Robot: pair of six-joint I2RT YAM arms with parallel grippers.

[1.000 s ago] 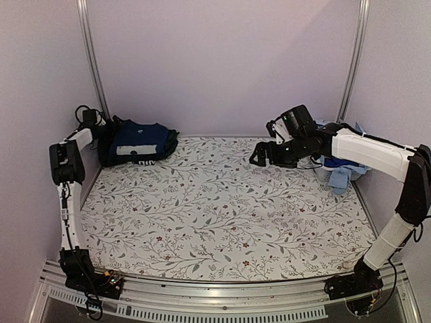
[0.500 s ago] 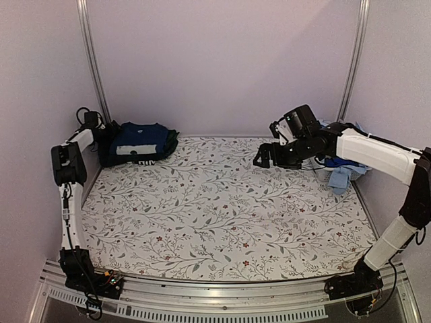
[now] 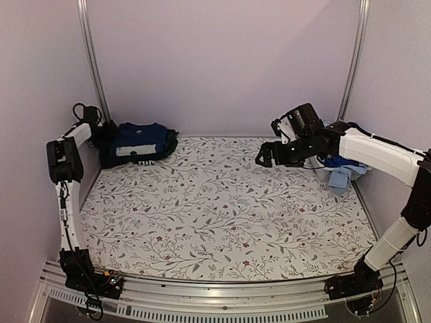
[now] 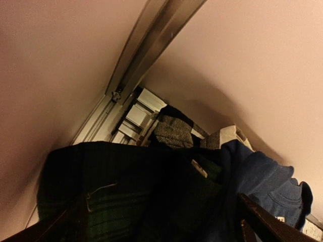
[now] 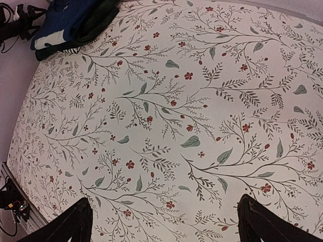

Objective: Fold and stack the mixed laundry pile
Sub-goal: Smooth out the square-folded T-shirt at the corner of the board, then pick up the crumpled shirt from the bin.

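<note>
A folded stack of dark garments (image 3: 138, 142) lies in the back left corner, a navy blue T-shirt on top. My left gripper (image 3: 103, 133) is open right behind it, against the wall. The left wrist view shows the dark green plaid piece (image 4: 101, 196), a navy blue T-shirt (image 4: 257, 174) and a grey piece (image 4: 174, 132) close ahead between the spread fingers (image 4: 262, 222). Light blue shirts (image 3: 340, 173) lie heaped at the back right behind my right arm. My right gripper (image 3: 266, 156) hangs open above the sheet, with only the floral print between its fingertips (image 5: 65, 227).
The white sheet with leafy vines (image 3: 222, 208) covers the table. Pale walls with metal posts (image 3: 91, 60) close in the back and both sides. A metal rail (image 3: 222, 306) runs along the near edge. Black cables (image 5: 12, 20) hang from my left arm by the stack.
My right gripper has drifted a little to the right and back. My left gripper has shifted slightly toward the back corner, and the stack has stayed put.
</note>
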